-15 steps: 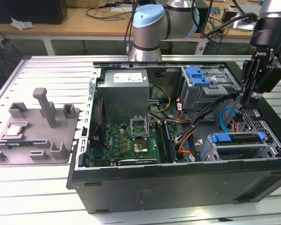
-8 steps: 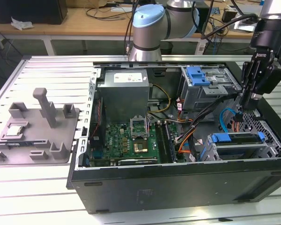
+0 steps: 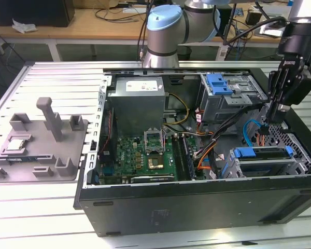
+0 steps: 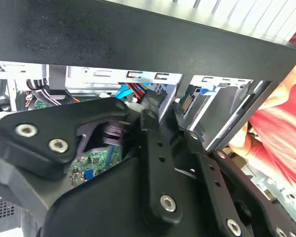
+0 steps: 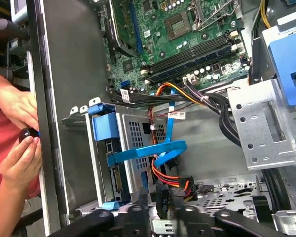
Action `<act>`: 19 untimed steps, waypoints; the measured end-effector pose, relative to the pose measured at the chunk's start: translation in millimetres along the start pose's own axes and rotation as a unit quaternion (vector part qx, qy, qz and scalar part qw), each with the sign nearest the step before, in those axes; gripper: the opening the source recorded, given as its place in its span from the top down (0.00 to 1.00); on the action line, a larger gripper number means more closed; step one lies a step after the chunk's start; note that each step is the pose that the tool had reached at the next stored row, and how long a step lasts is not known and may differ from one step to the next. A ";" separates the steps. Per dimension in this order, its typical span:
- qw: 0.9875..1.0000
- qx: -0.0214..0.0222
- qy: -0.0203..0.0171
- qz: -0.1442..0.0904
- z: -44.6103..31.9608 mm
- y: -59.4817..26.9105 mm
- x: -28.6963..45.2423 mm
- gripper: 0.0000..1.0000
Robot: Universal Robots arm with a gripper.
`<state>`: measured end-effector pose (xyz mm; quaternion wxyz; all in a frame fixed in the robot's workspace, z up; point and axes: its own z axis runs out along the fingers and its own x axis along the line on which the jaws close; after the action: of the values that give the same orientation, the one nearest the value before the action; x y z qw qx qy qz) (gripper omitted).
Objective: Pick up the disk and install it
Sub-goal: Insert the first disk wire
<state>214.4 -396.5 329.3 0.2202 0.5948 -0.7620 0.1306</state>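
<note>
The disk sits in the drive cage at the near right corner of the open computer case, its blue carrier bracket facing up. In the first wrist view the disk shows edge-on inside the cage, blue bracket on top. My gripper hangs just behind that cage, over the cable bundle. Its fingers are closed on a black cable connector with red and orange wires. A blue data cable loops across the cage side.
A person's hands hold something small at the case's outer wall; a red sleeve is close by. The motherboard, power supply and a second drive cage fill the case. A grey fixture lies on the table at the exterior view's left.
</note>
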 end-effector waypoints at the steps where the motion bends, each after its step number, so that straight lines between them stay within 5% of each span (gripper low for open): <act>1: 1.000 0.000 0.000 0.000 0.5 0.5 -0.1 0.74; 5: 1.000 0.001 0.003 0.001 1.5 2.8 -2.3 0.74; 8: 1.000 0.003 0.011 0.001 0.5 3.5 -4.6 0.74; 19: 1.000 0.003 0.013 0.001 0.4 3.5 -4.7 0.84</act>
<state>211.9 -391.8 326.8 0.2279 0.5929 -0.7594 0.1409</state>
